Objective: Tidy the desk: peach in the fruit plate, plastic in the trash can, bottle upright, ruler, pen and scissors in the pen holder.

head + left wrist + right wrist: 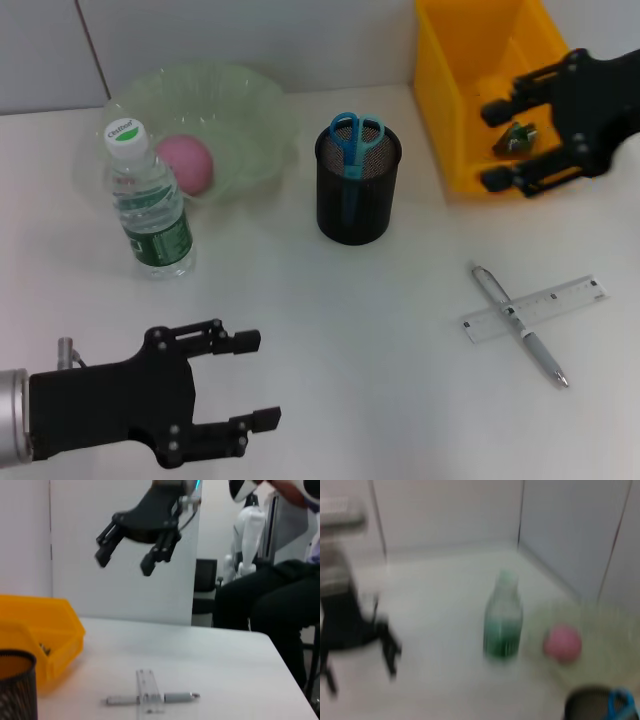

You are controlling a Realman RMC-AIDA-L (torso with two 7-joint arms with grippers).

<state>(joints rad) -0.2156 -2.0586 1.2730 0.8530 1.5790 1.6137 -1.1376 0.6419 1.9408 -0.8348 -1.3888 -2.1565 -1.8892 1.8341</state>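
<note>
Surveying the white desk (330,330), largest items first: the yellow plastic trash bin (455,90) sits at the far right corner with a small crumpled piece of plastic (514,137) inside it; the pale green translucent fruit plate (255,110) sits far left with the pink peach (186,162) in it; the clear water bottle with green label and white cap (148,205) stands upright just in front of the plate; the black mesh pen holder (358,185) stands mid-desk with blue-handled scissors (355,140) already in it.

Judgement: only two items remain, the clear plastic ruler (535,309) and the silver pen (520,325). They lie crossed and touching on the right half of the desk, in front of the bin. The ruler rests on top of the pen; the pen's long axis runs diagonally toward the near right, the ruler's runs nearly left-right with a slight tilt.

The right gripper (505,145) hovers over the bin, fingers spread and holding nothing. The pair lies nearer to the robot than this gripper, with open desk between. The left gripper (255,385) hangs low at the near left, fingers parted and unloaded, well apart from the pair.

Judgement: right arm is nearer. Open room surrounds the pair on all sides; taking the pen first may nudge the ruler on top.
</note>
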